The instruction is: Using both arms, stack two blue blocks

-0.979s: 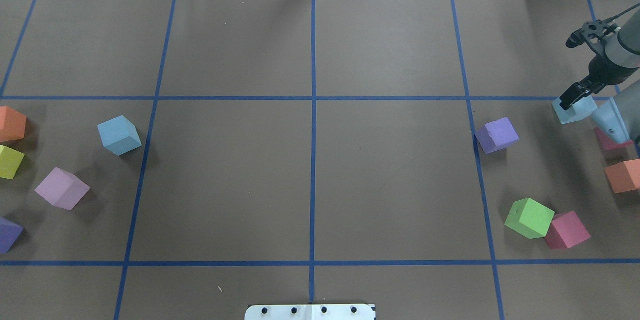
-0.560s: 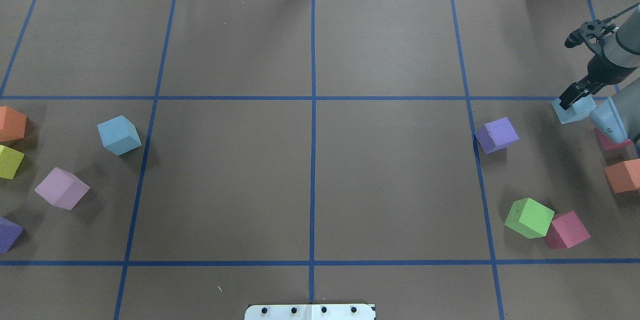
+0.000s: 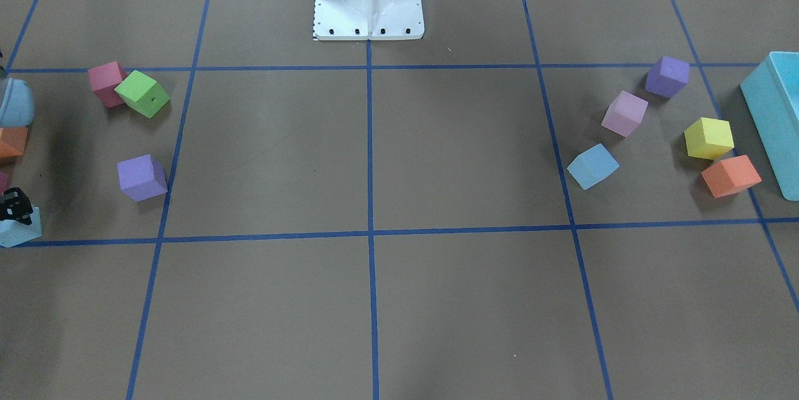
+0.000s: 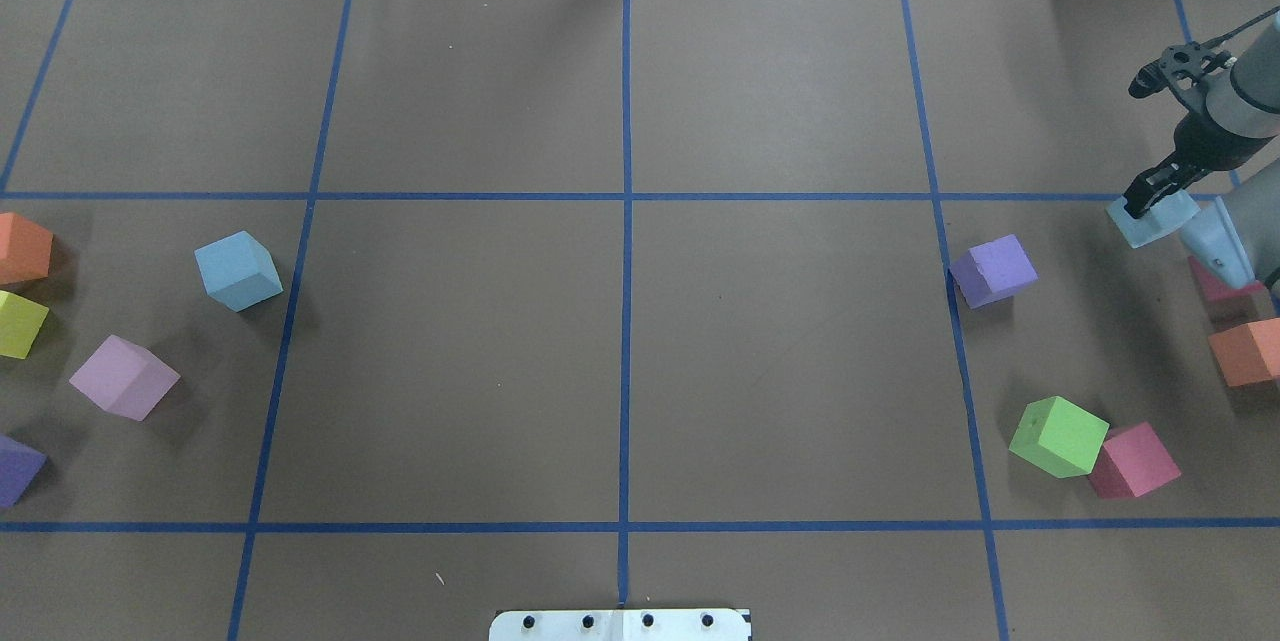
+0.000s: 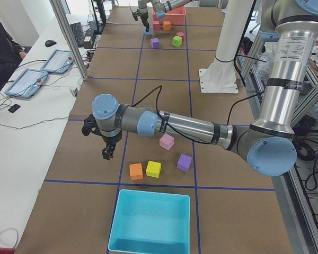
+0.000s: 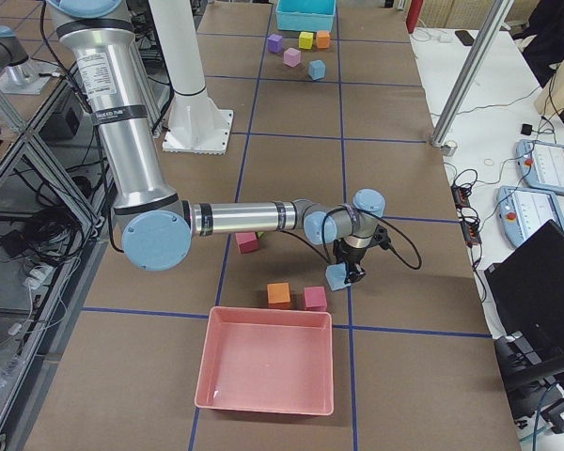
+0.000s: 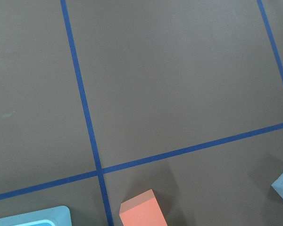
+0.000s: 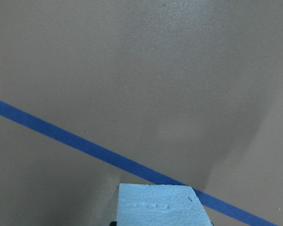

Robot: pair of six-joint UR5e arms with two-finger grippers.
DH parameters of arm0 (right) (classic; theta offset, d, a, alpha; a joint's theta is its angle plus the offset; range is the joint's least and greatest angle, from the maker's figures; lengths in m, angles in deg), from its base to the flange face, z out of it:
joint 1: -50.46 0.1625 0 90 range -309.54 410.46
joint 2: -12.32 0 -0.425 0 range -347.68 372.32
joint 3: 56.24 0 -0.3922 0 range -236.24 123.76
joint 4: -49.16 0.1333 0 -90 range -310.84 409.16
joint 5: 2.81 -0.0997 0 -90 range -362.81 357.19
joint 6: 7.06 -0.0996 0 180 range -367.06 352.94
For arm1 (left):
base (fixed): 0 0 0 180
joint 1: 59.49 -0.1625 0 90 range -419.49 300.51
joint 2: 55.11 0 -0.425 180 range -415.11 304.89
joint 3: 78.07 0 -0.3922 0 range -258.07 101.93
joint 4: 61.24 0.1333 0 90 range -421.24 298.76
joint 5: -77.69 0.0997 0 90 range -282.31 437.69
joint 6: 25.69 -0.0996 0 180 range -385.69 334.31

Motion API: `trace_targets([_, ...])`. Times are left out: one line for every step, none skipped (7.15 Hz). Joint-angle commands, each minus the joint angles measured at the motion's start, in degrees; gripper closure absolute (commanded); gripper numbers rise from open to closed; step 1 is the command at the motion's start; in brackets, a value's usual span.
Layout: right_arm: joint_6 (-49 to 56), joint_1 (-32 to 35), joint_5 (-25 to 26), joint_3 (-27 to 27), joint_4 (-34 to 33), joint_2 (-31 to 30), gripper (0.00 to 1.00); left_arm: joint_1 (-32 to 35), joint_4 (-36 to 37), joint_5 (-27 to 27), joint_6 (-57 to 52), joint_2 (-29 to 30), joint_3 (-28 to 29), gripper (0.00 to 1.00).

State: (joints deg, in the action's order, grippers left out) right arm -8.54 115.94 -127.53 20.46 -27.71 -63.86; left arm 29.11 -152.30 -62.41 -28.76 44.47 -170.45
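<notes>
One pale blue block (image 4: 238, 269) rests alone on the table's left side; it also shows in the front view (image 3: 593, 166). The second blue block (image 4: 1160, 221) sits at the far right, just below a blue tape line, and fills the bottom of the right wrist view (image 8: 160, 205). My right gripper (image 4: 1150, 196) is down on it, with its fingers still closing on its sides. My left gripper (image 5: 107, 151) shows only in the exterior left view. It hovers above the table near the orange cube, and I cannot tell whether it is open.
A purple cube (image 4: 993, 270), a green cube (image 4: 1058, 436), a pink cube (image 4: 1133, 461) and an orange cube (image 4: 1245, 351) lie near the right block. Orange (image 4: 20, 248), yellow and lilac cubes lie at the left. A turquoise bin (image 3: 774, 119) and a red tray (image 6: 263, 362) stand at the table's ends.
The right gripper has settled slightly lower onto the right blue block, and the block has turned a little. The other cubes have not moved.
</notes>
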Motion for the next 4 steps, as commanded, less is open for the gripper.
trace_targets([-0.10, 0.00, -0.09, -0.05, -0.03, 0.24, 0.43, 0.00, 0.00, 0.00, 0.00, 0.00, 0.01, 0.01])
trace_targets([-0.28, 0.08, -0.61, 0.12, -0.12, 1.20, 0.43, 0.00, 0.00, 0.00, 0.00, 0.00, 0.09, 0.01])
trace_targets([-0.28, 1.22, -2.18, 0.99, -0.82, 2.08, 0.40, 0.00, 0.00, 0.00, 0.00, 0.00, 0.01, 0.01])
trace_targets([-0.28, 2.79, -4.11, 1.18, -2.39, 3.57, 0.39, 0.00, 0.00, 0.00, 0.00, 0.00, 0.09, 0.01])
